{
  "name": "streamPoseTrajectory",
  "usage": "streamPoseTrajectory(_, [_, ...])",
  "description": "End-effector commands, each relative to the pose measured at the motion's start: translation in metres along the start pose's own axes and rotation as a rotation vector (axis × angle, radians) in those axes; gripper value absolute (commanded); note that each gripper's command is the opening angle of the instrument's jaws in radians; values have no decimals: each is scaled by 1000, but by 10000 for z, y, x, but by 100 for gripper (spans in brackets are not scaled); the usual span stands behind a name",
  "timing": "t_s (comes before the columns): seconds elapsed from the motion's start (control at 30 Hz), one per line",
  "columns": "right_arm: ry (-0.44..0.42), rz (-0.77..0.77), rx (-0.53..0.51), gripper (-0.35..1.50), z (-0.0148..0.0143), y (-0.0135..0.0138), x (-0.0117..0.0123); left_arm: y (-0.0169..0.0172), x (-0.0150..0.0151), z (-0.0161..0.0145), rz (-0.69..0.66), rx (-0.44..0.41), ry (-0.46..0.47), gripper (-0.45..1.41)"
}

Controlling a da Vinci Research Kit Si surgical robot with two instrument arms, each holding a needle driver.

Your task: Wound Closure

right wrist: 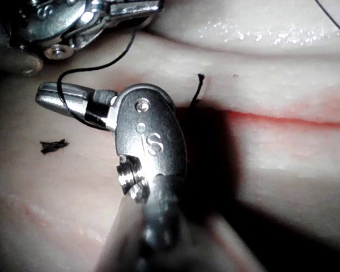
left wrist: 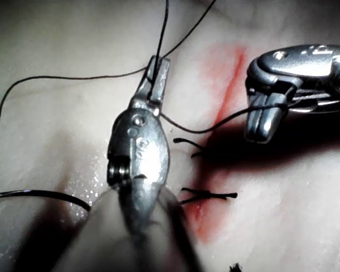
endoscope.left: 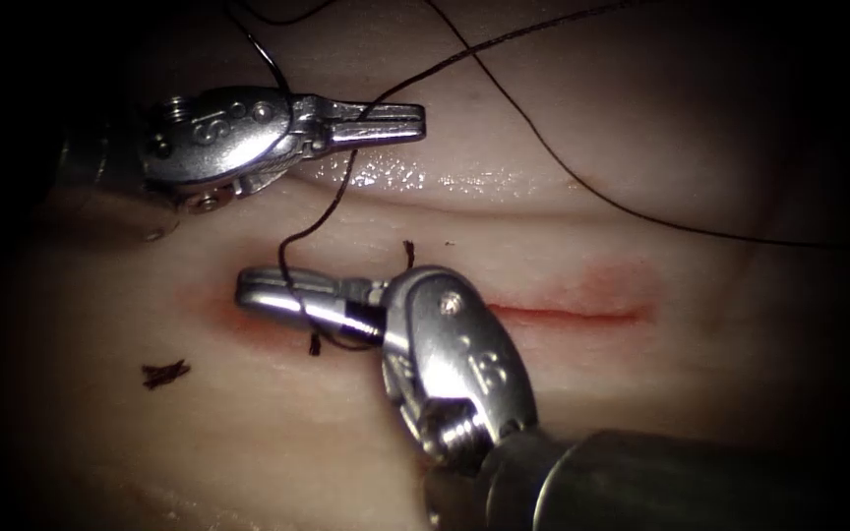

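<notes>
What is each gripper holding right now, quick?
Left gripper: shut on the thread.
Right gripper: shut, thread looped around it; whether it pinches any cannot be told.

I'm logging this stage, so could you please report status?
Left tool shut on thread. Right tool shut, thread looped round it, over the cut. Loose thread scrap on tissue, left.

The tissue is showing pale cream-pink with glossy white highlights. The cut is showing as a thin red line inside a paler red fluid band. The thread is appearing black. Both tools, left and right, are appearing bright polished silver. A cut end of thread is appearing dark brown-black.
</notes>
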Motion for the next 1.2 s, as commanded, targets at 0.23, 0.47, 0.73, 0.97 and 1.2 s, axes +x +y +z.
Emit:
streamPoseTrajectory(0.23, [-41,362,-12,-35,10,19,-10,-2,-5,7,-2,14,21,-45])
streamPoseTrajectory(0.47, [-37,365,-4,-35,3,21,-8,8,-10,0,6,32,55,-45])
streamPoseTrajectory(0.73, [46,376,-108,-35,-7,23,-8,44,-13,-21,16,97,129,-45])
streamPoseTrajectory(0.97, [105,385,-203,-35,-10,26,-7,62,-8,-42,36,188,198,-45])
streamPoseTrajectory(1.2, [137,371,-254,-35,-12,27,-6,77,-16,-53,51,271,228,-45])
